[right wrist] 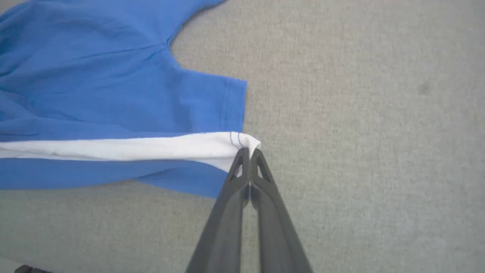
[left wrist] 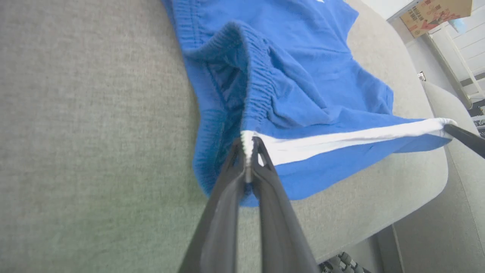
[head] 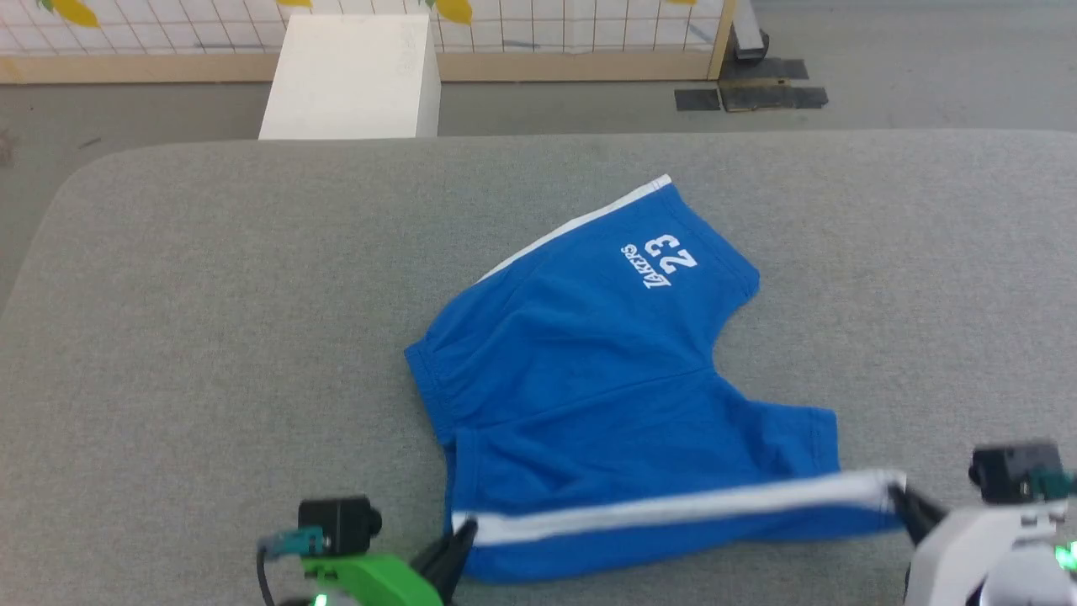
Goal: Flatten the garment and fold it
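Observation:
The garment, bright blue shorts with a white "23" print, lies on the grey table, its far leg pointing away. Its near side, with the white stripe, is lifted and stretched taut between both grippers. My left gripper is shut on the waistband end of the white stripe. My right gripper is shut on the hem end of the same stripe. The garment shows its gathered elastic waistband up close, and the near leg of the garment rests flat beyond the stripe.
A white box stands on the floor behind the table, before a gridded wall panel. Dark mats lie on the floor at the back right. The table's rounded near corner falls away beside the right gripper.

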Controlling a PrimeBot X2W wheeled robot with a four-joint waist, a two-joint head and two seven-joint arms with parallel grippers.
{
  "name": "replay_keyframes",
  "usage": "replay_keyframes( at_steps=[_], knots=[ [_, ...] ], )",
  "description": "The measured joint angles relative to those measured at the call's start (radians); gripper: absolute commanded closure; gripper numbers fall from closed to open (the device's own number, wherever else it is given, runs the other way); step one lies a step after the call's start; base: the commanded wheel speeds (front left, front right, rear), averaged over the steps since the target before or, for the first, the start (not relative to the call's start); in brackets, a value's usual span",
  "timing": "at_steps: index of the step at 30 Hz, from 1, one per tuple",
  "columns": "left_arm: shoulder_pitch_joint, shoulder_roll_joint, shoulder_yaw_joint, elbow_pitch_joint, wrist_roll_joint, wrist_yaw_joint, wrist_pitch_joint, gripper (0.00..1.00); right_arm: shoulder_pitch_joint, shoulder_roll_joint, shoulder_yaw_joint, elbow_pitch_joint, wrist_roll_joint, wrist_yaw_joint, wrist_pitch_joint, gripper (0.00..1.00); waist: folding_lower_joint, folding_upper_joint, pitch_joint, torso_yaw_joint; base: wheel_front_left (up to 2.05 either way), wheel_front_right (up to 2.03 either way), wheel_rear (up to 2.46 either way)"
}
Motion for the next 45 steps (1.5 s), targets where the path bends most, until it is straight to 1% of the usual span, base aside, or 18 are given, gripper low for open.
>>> replay_keyframes(
  at_steps=[4,11,19,23,29,32,39,45],
  knots=[
    [-0.096,-0.036,0.010,0.020,0.016,-0.012,-0.058,1.00,-0.143,-0.031,0.027,0.021,-0.025,0.000,-0.041,1.00,0.0000,0.0000,0.022,0.006,0.00,0.00,0.00],
    [-0.260,-0.099,0.020,0.074,0.061,-0.021,-0.132,1.00,-0.414,-0.101,0.101,0.146,-0.046,0.000,-0.100,1.00,0.0001,0.0000,0.078,0.028,0.00,0.00,0.00],
    [-0.401,-0.151,0.049,0.149,0.093,-0.015,-0.211,1.00,-0.711,-0.166,0.190,0.348,-0.053,0.000,-0.189,1.00,0.0001,0.0000,0.165,0.066,0.00,0.00,0.00],
    [-0.451,-0.164,0.058,0.192,0.098,-0.007,-0.228,1.00,-0.840,-0.190,0.258,0.462,-0.056,0.000,-0.234,1.00,0.0002,0.0000,0.210,0.087,0.00,0.00,0.00],
    [-0.506,-0.186,0.069,0.252,0.098,0.012,-0.263,1.00,-1.014,-0.206,0.349,0.635,-0.058,0.000,-0.307,1.00,0.0003,0.0000,0.272,0.119,0.00,0.00,0.00],
    [-0.524,-0.196,0.062,0.275,0.098,0.012,-0.270,1.00,-1.086,-0.206,0.387,0.716,-0.058,0.000,-0.336,1.00,0.0003,0.0000,0.299,0.137,0.00,0.00,0.00],
    [-0.543,-0.213,0.045,0.305,0.095,0.015,-0.297,1.00,-1.201,-0.202,0.466,0.893,-0.019,0.000,-0.346,1.00,0.0003,0.0000,0.342,0.186,0.00,0.00,0.00],
    [-0.550,-0.221,0.027,0.315,0.090,0.015,-0.301,1.00,-1.261,-0.205,0.518,1.019,0.050,0.000,-0.270,1.00,0.0003,0.0000,0.366,0.223,0.00,0.00,0.00]
  ],
)
